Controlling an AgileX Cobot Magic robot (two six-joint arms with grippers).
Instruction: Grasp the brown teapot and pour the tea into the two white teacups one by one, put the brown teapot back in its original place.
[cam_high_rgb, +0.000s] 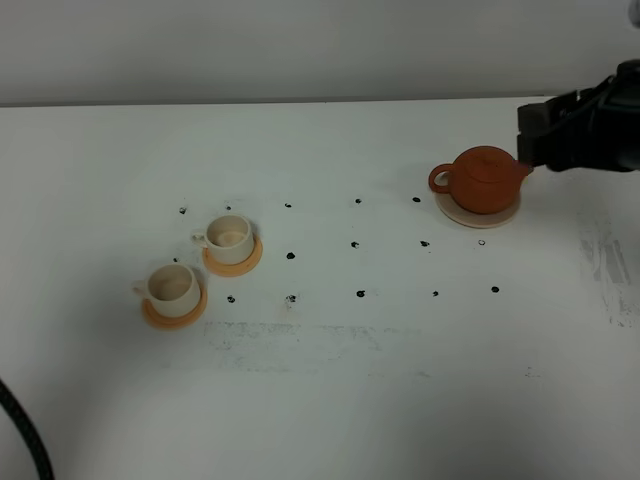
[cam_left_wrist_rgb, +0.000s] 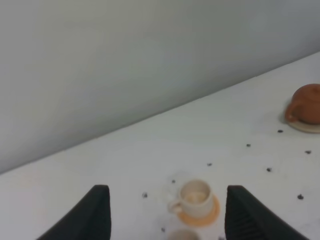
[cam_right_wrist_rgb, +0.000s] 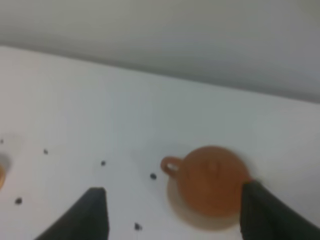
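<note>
two white teacups (cam_high_rgb: 229, 236) on orange saucers (cam_high_rgb: 173, 317), bench (cam_high_rgb: 400, 380) left. brown teapot (cam_high_rgb: 487, 179) upright on beige coaster (cam_high_rgb: 480, 218), bench right. right end effector (cam_right_wrist_rgb: 177, 215) spread wide, one finger just beside teapot. left end effector (cam_left_wrist_rgb: 167, 215) spread wide.

Teapot (cam_high_rgb: 484, 178) stands on coaster (cam_high_rgb: 480, 220) at right rear of table (cam_high_rgb: 400, 380). Well apart, at left: rear teacup (cam_high_rgb: 230, 236) on rear saucer (cam_high_rgb: 248, 262); front teacup (cam_high_rgb: 173, 286) on front saucer (cam_high_rgb: 172, 322), just beside, nearer and further left.
</note>
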